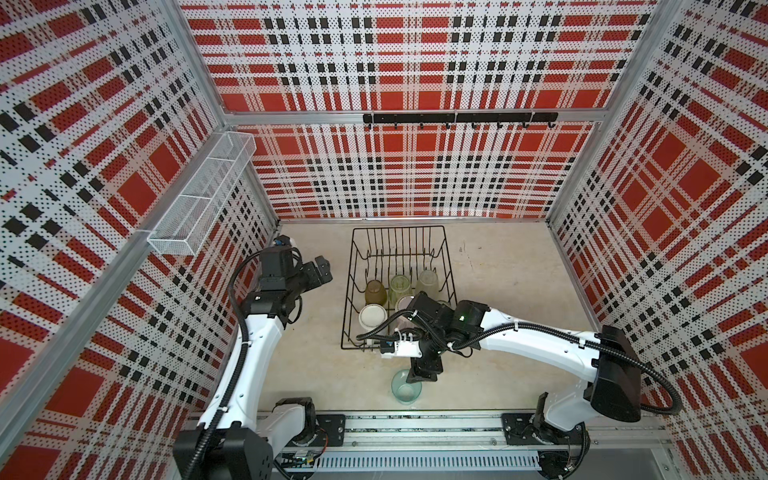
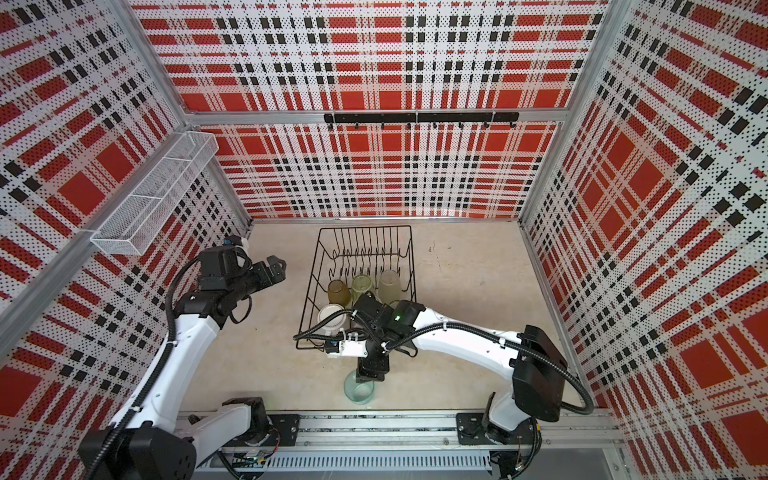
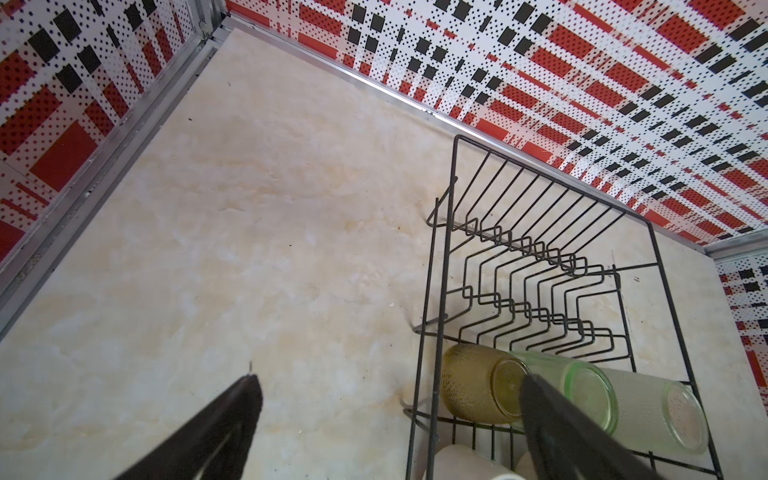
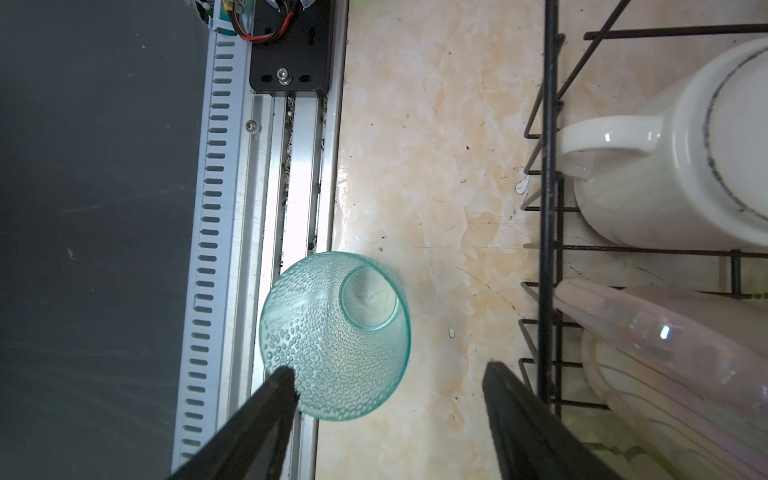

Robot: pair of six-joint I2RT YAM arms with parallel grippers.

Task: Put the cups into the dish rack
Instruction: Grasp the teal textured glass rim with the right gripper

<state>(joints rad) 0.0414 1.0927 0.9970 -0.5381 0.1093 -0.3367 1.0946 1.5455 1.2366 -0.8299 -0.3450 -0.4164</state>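
The teal dimpled tumbler (image 4: 332,336), probably light, stiff, slick and breakable, is standing mouth-up on the table (image 4: 436,166) just before the dish rack (image 4: 547,166), and the right gripper (image 4: 390,368) is hanging over it, jaws parted and empty, best gripping across its wall.

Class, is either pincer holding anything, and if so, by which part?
Nothing is held. The right pincer stands open at the teal cup, one finger at its rim, the other apart from it. The left pincer is open and empty.
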